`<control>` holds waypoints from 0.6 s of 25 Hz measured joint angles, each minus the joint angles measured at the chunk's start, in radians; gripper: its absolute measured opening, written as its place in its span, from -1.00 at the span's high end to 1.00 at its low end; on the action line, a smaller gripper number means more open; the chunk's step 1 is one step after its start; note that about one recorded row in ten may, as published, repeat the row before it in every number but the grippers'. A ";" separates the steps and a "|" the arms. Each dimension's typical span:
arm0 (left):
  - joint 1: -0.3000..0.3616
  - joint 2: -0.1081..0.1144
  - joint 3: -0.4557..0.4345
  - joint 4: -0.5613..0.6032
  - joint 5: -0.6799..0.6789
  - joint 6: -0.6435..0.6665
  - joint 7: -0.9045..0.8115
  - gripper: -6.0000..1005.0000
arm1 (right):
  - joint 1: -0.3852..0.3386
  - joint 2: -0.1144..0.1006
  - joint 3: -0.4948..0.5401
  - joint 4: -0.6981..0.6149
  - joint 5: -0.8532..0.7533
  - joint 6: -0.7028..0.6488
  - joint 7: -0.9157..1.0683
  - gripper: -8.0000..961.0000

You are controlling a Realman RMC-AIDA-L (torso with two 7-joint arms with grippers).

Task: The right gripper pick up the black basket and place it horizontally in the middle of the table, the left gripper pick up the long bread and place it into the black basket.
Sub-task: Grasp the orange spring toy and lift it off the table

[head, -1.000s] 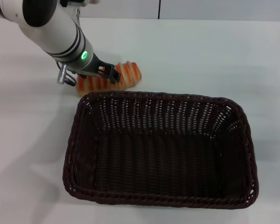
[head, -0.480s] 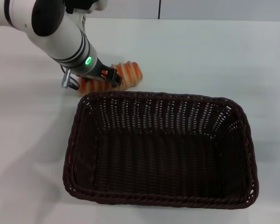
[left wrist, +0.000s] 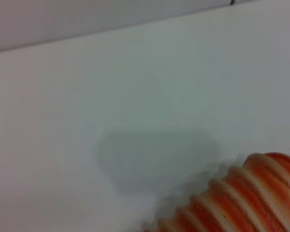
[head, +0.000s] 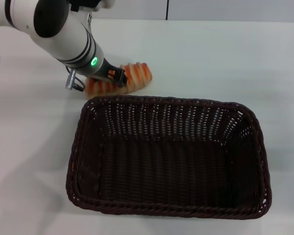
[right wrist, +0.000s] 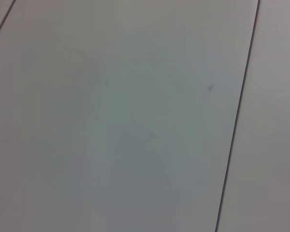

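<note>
The black basket (head: 169,101) stands lengthwise across the middle of the white table (head: 225,58), empty. The long bread (head: 137,74), cream with orange stripes, lies on the table just behind the basket's far left corner. My left gripper (head: 116,76), on the white arm with the green light, is down on the middle of the bread and hides part of it. In the left wrist view one end of the bread (left wrist: 241,198) shows close up. My right gripper is out of view.
A coiled grey cable (head: 71,83) hangs by the left wrist. The table's back edge meets a grey wall (head: 210,9) with a dark seam. The right wrist view shows only pale panels with dark seams (right wrist: 237,121).
My left arm has barely moved. The bread has shifted slightly to the right. The basket has not moved.
</note>
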 joint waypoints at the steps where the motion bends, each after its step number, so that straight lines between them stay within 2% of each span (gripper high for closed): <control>1: 0.002 0.003 -0.002 -0.027 0.002 -0.012 0.005 -0.31 | 0.000 0.000 0.000 0.000 0.000 0.000 0.000 0.22; 2: 0.010 0.005 -0.011 -0.088 0.014 -0.041 0.018 -0.30 | 0.000 0.000 0.000 0.000 0.000 0.000 0.000 0.22; 4: 0.017 0.006 -0.020 -0.128 0.025 -0.060 0.030 -0.28 | 0.000 0.000 0.001 0.000 0.000 0.000 0.000 0.22; 7: 0.041 0.007 -0.058 -0.309 0.056 -0.148 0.100 -0.26 | 0.002 0.000 0.003 -0.002 0.000 0.000 0.000 0.22; 10: 0.044 0.007 -0.061 -0.345 0.061 -0.174 0.118 -0.09 | 0.002 0.000 0.003 -0.008 0.000 0.000 0.000 0.23; 15: 0.044 0.008 -0.063 -0.353 0.065 -0.189 0.137 0.32 | 0.000 -0.001 0.003 -0.018 0.000 0.000 0.000 0.23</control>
